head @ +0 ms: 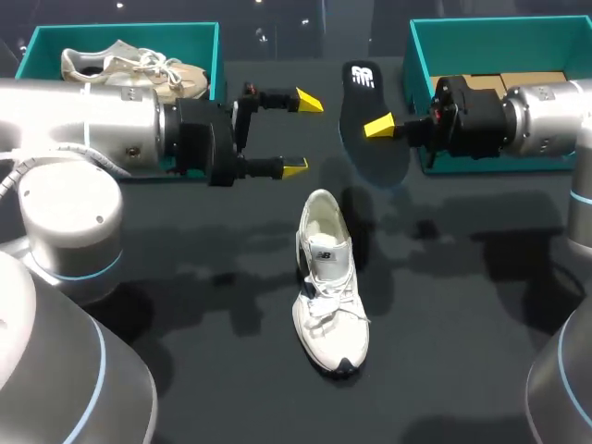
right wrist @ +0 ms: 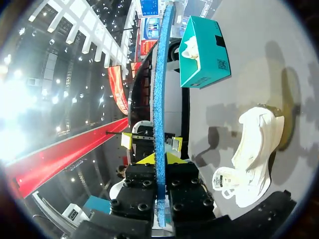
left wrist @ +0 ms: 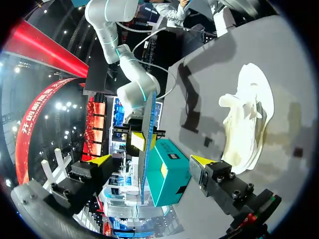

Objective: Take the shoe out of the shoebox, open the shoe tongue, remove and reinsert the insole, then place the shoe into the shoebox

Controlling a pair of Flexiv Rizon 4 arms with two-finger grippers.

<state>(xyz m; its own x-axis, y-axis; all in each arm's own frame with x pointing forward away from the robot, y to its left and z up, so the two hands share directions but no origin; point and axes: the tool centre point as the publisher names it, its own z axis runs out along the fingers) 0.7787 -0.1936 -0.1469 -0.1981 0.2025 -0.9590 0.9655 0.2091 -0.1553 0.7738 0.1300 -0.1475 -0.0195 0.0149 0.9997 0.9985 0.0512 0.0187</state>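
Observation:
A white shoe (head: 328, 287) lies on the black table, toe toward the front edge; it also shows in the left wrist view (left wrist: 249, 119) and the right wrist view (right wrist: 254, 159). My right gripper (head: 381, 126) is shut on the black insole (head: 363, 116) and holds it in the air above the table. Edge-on the insole looks blue (right wrist: 160, 99), clamped between the right gripper's (right wrist: 160, 159) fingers. My left gripper (head: 302, 134) stands wide open just left of the insole, touching nothing. From the left gripper (left wrist: 149, 162) the insole (left wrist: 148, 144) stands ahead, in line with the gap.
A teal shoebox (head: 213, 55) at the back left holds a second, beige shoe (head: 129, 69). Another teal shoebox (head: 462, 37) stands at the back right, under my right arm. The left box (right wrist: 204, 52) shows ahead of the right gripper.

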